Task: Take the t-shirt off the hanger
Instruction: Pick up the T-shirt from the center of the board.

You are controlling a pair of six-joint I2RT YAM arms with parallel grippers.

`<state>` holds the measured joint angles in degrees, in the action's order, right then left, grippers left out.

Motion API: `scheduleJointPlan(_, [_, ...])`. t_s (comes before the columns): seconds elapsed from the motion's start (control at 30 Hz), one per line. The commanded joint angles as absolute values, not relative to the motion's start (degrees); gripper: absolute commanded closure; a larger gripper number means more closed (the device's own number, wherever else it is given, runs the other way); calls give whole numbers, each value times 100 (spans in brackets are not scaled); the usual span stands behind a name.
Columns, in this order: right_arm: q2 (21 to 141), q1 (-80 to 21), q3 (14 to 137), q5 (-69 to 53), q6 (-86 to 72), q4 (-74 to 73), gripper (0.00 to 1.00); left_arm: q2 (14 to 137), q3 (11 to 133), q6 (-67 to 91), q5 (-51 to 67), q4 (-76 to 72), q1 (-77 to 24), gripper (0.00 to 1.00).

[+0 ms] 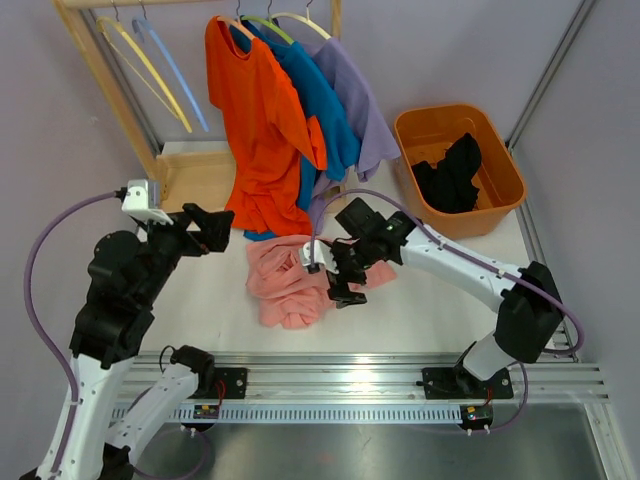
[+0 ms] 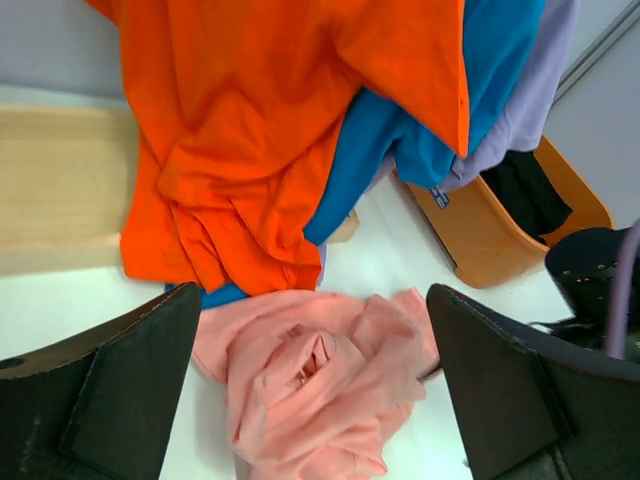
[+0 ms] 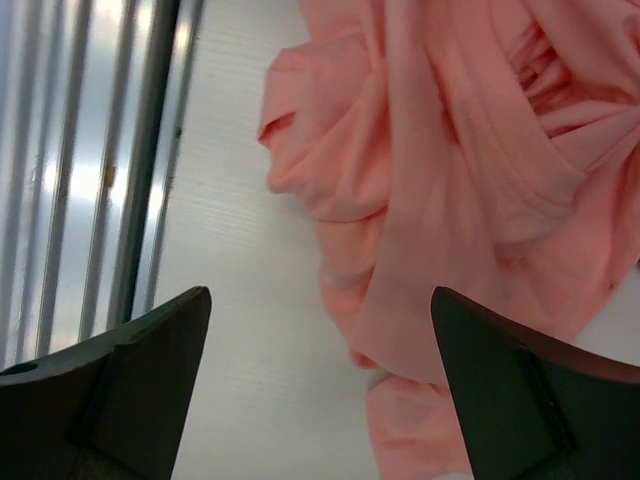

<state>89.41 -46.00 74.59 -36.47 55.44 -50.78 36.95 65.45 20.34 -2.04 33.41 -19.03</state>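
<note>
Left claw [image 1: 212, 230]: jaws wide apart, holding nothing, near the lower hem of the orange cotton t-shirt [image 1: 262, 130] that hangs from the wooden rack [image 1: 105, 80].
Crumpled salmon-pink t-shirt [image 1: 285, 285]: lies in a heap on the white table [image 1: 210, 300].
Right claw [image 1: 338, 275]: jaws wide apart, holding nothing, over the heap's right edge.
Orange plastic tub [image 1: 470, 222]: far right.
</note>
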Motion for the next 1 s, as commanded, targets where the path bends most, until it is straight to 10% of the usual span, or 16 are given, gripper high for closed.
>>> scheduleJointPlan(0.0, [9122,-4965,7024,-2016,3808,-2798,1,3323,6100,2610,36,3348,-1898,1])
scheduleJointPlan(0.43, [10809,-5300,7372,-1808,3427,-3355,3,2522,5695,2909,-501,4034,-1898,1])
scheduleJointPlan(0.6, [11153,-5291,7664,-2364,3367,-3894,38,2374,5546,3023,-501,4061,-1898,1])
scheduleJointPlan(0.63, [11162,-5291,7621,-2364,3349,-3841,60,2338,5511,3032,-501,4061,-1898,1])
scheduleJointPlan(0.77, [10961,-5282,7480,-2364,3419,-3911,98,2233,5388,3094,-554,4069,-1898,1])
scheduleJointPlan(0.97, [9698,-5151,7207,-3260,4639,-4868,100,2303,5300,3129,-492,4017,-1898,1])
